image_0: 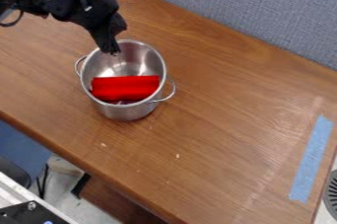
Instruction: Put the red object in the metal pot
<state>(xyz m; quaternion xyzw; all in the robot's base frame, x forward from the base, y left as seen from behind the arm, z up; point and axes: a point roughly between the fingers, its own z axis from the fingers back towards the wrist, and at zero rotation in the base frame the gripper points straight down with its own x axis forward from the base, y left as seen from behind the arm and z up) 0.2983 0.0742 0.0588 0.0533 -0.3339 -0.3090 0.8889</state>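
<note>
The metal pot [110,108] stands on the wooden table [237,119], left of centre, shiny, with two small side handles. The red object [126,87] lies inside it, its flat edge toward the pot's middle and its curved side against the near wall. My black gripper [110,47] comes in from the upper left and points down at the pot's far left rim. Its fingers look pressed together with nothing between them. The tips sit just at or above the rim; whether they touch it I cannot tell.
A strip of blue tape [312,156] lies near the table's right edge. A grey-blue wall [263,6] runs behind the table. The table's front edge drops off at the lower left, with floor clutter [39,193] below.
</note>
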